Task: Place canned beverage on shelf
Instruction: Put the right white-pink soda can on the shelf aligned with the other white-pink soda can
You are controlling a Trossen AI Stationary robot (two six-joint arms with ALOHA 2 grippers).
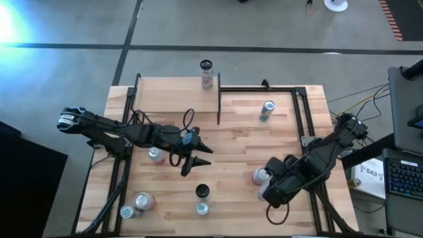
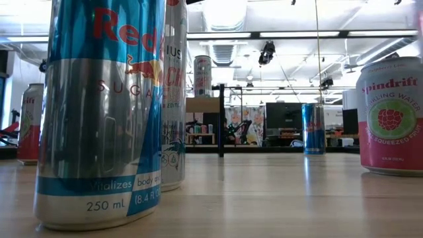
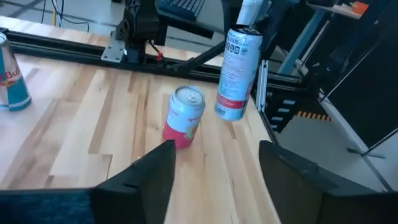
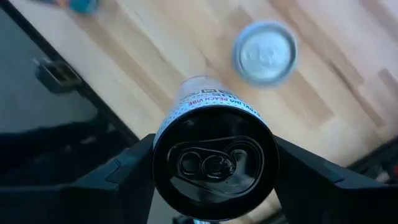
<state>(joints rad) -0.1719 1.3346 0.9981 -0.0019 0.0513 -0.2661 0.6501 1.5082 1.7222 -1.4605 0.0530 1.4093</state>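
My right gripper (image 1: 269, 188) is near the table's right front and is shut on a tall slim white can with a black top (image 4: 214, 158). The same can shows in the left wrist view (image 3: 238, 68). A pink Spindrift can (image 1: 260, 176) stands on the table just beside it. The shelf (image 1: 175, 96), a small light-wood board with dark end panels, sits at the far side. A black-topped can (image 1: 207, 74) stands at its right end. My left gripper (image 1: 198, 157) is open and empty at mid-table, its fingers (image 3: 155, 168) pointing toward the Spindrift can (image 3: 185, 118). My right gripper pinches the slim can between its two fingers (image 4: 124, 174) by the side wall just below the top rim (image 4: 160, 140). The fingers come from above, pointing down. The can hangs nearly upright below them, and its base (image 3: 229, 112) looks clear of the table.
A Red Bull can (image 1: 266, 110) stands right of the shelf and another can (image 1: 155, 155) beside my left gripper. Two cans (image 1: 143, 200) are at the front left and two more (image 1: 202, 200) at the front middle. Black frame rails (image 1: 301, 112) run along the table's edges.
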